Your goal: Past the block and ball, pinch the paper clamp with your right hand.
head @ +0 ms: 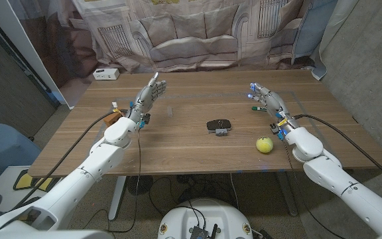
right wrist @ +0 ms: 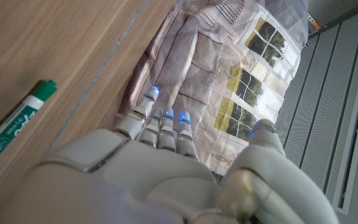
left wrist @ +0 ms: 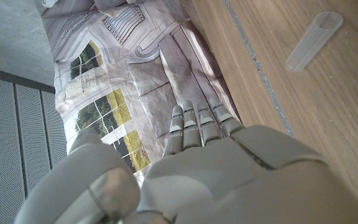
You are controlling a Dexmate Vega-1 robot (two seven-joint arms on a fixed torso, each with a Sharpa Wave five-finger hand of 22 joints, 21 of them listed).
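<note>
Paper clamp [head: 218, 126] apparently well apart from right hand [head: 268, 103] fingers [head: 256, 89].

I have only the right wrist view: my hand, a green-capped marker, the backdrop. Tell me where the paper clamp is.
Observer: In the head view the black paper clamp lies near the table's middle, to the left of your right hand and apart from it.
Operator: Report what lies on my side of it.
Observer: A yellow-green ball sits to the right of the clamp, close beside your right wrist and nearer the table's front edge.
Operator: Give me the left hand.
Observer: The left hand is raised over the table's left part, fingers apart, holding nothing.
</note>
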